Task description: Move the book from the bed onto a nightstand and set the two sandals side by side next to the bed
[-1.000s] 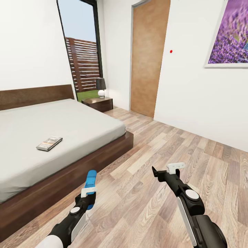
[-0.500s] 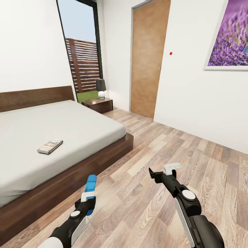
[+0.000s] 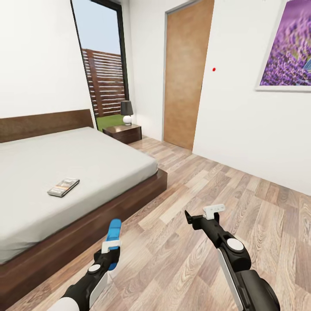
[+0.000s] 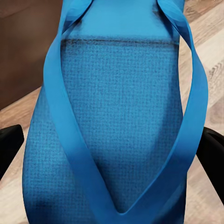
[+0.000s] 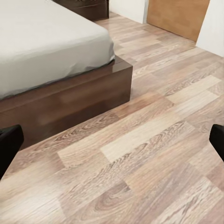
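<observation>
Head view shows our left pincer (image 3: 111,249) clenched on a bright blue flat sandal (image 3: 114,235), its long axis running forward past the fingertips, heel toward the dark brown wooden bed frame (image 3: 93,218) just ahead and to its left. Our right pincer (image 3: 203,215) hangs released over bare plank floor (image 3: 181,259). Farther out left, the small dark paperback book (image 3: 63,187) lies on the pale grey mattress (image 3: 99,164), nearer our left arm.

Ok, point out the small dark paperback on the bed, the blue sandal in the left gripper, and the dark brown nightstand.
small dark paperback book (image 3: 63,187), head view, middle of its cover.
bright blue sandal (image 3: 114,230), head view, upper part of its sole.
dark brown wooden nightstand (image 3: 123,130), head view, its top.
</observation>
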### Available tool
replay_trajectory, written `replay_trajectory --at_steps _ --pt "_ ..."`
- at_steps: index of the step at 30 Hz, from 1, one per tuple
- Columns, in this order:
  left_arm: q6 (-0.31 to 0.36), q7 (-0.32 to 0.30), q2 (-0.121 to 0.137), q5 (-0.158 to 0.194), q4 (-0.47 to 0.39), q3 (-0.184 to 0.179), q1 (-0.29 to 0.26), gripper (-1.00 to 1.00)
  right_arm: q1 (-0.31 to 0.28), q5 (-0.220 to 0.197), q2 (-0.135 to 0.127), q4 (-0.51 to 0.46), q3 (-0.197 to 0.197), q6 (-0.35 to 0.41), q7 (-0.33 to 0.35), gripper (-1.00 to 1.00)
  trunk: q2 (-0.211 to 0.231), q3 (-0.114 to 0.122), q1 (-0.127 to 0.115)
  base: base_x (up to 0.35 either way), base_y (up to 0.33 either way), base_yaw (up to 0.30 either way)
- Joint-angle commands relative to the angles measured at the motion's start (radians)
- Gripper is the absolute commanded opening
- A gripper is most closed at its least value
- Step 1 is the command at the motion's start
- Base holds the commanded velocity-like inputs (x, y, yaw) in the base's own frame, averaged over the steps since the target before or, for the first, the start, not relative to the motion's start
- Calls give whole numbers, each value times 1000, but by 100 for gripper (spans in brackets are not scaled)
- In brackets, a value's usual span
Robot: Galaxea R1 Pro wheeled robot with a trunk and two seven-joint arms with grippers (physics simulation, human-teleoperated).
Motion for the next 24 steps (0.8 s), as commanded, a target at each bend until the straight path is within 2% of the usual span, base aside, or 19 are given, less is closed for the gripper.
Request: replay_trajectory --at_steps 1,14,24 --pt "-4 8 1 10 1 -8 0 -100 -1 7 0 -1 -1 5 6 100 7 2 -4 0 0 0" --pt "-6 8 1 10 1 -8 0 -100 -1 7 1 3 -1 4 3 100 98 43 -54 0 0 0" --pt "-6 9 1 9 0 -8 -1 -100 -1 8 1 42 -4 4 -5 100 168 74 -92 0 0 0"
